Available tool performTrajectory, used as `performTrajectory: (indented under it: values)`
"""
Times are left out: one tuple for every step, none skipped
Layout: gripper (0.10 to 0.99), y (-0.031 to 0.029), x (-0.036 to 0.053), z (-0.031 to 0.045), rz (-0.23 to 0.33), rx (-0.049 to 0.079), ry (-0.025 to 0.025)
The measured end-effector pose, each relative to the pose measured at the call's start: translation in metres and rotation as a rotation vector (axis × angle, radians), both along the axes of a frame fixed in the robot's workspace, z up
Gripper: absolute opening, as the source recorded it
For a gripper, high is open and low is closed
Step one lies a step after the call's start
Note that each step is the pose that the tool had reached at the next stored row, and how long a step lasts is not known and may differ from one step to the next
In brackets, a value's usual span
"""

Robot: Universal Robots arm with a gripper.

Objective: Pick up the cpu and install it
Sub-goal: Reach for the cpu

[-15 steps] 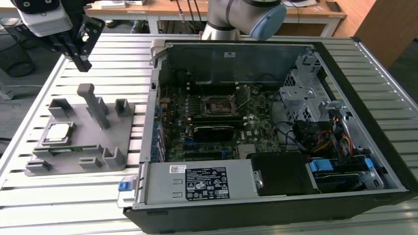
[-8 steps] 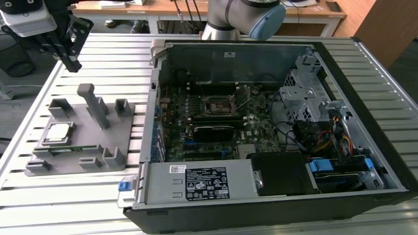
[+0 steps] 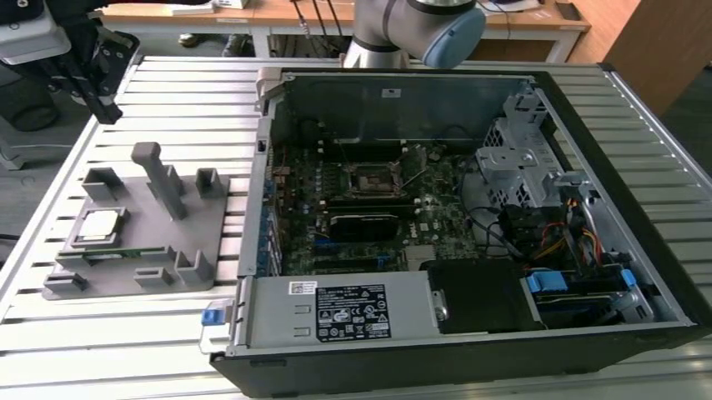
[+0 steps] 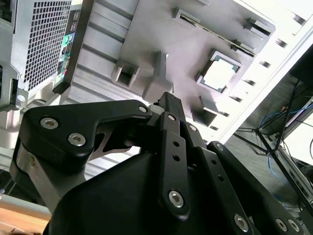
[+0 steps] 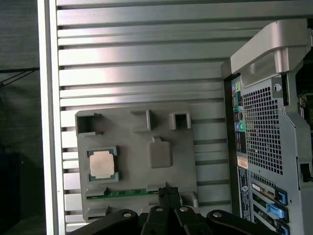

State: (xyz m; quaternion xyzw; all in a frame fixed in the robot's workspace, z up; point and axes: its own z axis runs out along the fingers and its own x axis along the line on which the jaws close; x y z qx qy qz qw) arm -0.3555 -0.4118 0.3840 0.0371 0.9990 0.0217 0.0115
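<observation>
Slatted metal surface carries an open computer case with its motherboard socket facing up for access. By the surface's edge at the exterior view's left, a grey fixture tray seats the cpu flat in a square pocket. The pincer, pressed together and empty, hangs over the tray's edge, apart from the cpu; the power-supply sticker is too small to read.

No print is legible. A white label sits on the computer's power supply. Coloured stickers mark the case's rear panel. Their wording cannot be read.
</observation>
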Motion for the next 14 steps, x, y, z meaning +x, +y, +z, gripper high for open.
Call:
performTrajectory:
  values:
    - [0.106,0.0,-0.0019,-0.0001,0.0,0.0,0.0006]
    - [0.106,0.0,-0.004,-0.0002,0.0,0.0,0.0011]
    - [0.106,0.0,-0.0062,-0.0004,0.0,0.0,0.0014]
    - [0.106,0.0,-0.0087,-0.0005,0.0,0.0,0.0018]
    - [0.106,0.0,-0.0115,-0.0006,0.0,0.0,0.0021]
    - [0.106,0.0,-0.0139,-0.0008,0.0,0.0,0.0024]
    - [0.106,0.0,-0.0167,-0.001,0.0,0.0,0.0027]
    - [0.106,0.0,-0.0194,-0.0012,0.0,0.0,0.003]
    - [0.106,-0.0001,-0.0224,-0.0014,0.0,0.0,0.0032]
    - [0.106,-0.0001,-0.0257,-0.0016,0.0,0.0,0.0035]
    - [0.106,0.0,-0.0293,-0.0018,0.0,0.0,0.0036]
    - [0.106,0.0,-0.0331,-0.0022,0.0,0.0,0.0035]
    - [0.106,0.0,-0.037,-0.0024,0.0,0.0,0.0035]
    - [0.106,0.0,-0.0411,-0.0027,0.0,0.0,0.0036]
